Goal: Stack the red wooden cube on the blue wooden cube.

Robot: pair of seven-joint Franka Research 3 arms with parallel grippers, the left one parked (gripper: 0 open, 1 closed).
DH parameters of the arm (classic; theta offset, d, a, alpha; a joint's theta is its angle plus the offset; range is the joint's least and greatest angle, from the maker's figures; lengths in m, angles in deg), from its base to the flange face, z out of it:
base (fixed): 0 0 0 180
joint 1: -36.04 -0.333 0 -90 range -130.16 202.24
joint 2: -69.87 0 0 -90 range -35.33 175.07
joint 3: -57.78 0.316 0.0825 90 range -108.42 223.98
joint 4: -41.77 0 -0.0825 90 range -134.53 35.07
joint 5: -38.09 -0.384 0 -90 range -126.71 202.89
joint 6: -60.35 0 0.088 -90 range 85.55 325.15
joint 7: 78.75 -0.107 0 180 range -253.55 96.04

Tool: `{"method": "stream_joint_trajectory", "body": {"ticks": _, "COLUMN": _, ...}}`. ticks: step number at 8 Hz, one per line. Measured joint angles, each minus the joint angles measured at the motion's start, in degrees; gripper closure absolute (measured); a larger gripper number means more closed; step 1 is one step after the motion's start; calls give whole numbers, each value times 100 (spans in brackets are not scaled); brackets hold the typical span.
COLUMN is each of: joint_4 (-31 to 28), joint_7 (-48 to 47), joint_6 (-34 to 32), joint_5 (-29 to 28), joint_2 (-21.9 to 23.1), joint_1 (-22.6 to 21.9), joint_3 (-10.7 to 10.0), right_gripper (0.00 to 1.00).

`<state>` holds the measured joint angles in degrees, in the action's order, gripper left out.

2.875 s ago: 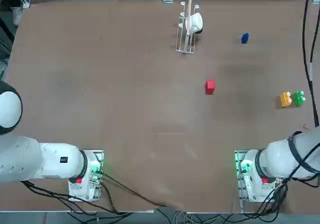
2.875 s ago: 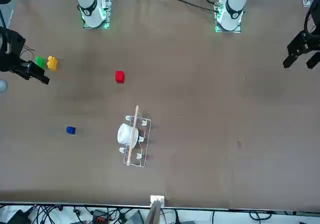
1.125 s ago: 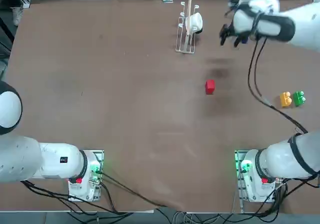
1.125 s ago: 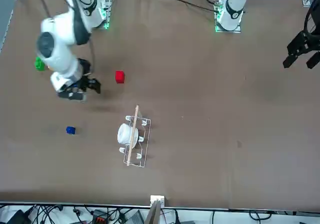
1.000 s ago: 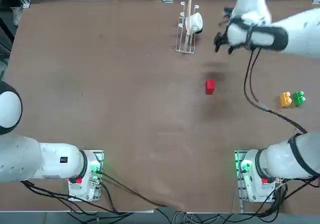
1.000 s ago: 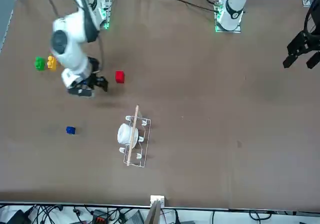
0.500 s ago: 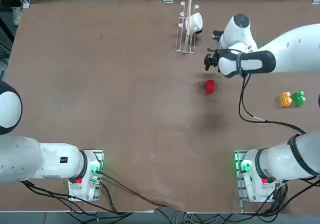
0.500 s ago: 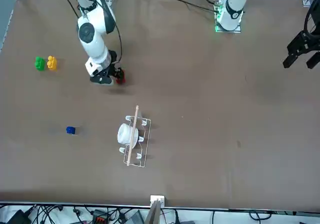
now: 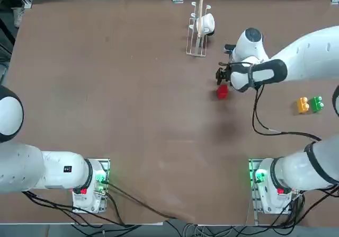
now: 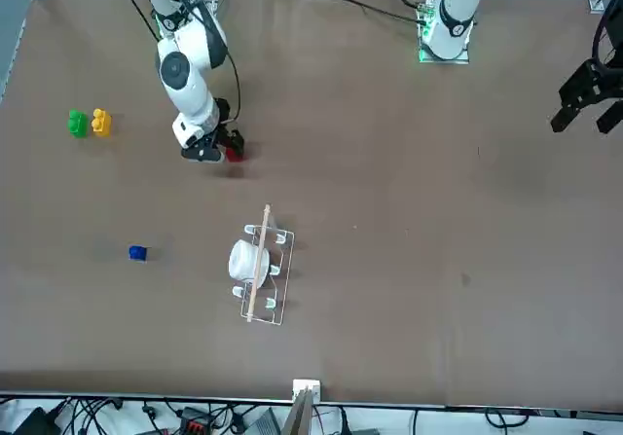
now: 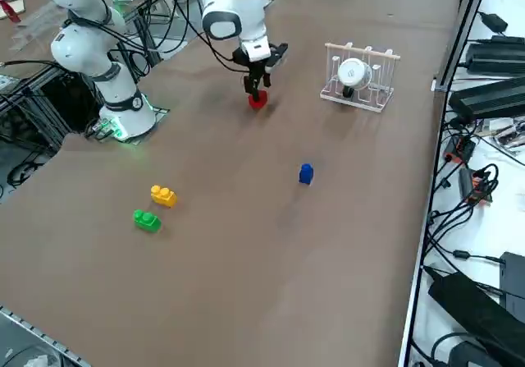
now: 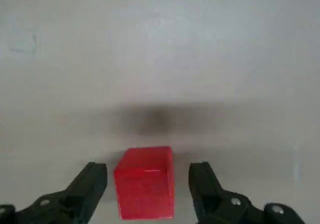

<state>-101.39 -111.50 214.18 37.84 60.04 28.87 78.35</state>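
Glossy white rounded arm links, black cable looped alongside, right gripper [image 12: 148, 186] with 2 black fingers (green-lit base).

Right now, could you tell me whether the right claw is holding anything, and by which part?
Nothing is held. The right claw is open around the red wooden cube, one finger at each side with gaps showing, and the cube sits on the table.

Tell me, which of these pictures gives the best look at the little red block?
The right wrist view: the red wooden cube fills the foreground, sitting between the open right pincer's two fingers with gaps on both sides. In the top, front and right side views it is only a small red spot beside the arm.
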Motion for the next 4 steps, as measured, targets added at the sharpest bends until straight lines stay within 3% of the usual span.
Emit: {"method": "stream_joint_trajectory", "body": {"ticks": 4, "joint_4": -43, "joint_7": 0, "joint_6": 2, "joint_5": 0, "joint_2": -91, "joint_1": -52, "joint_3": 112, "right_gripper": 0}}
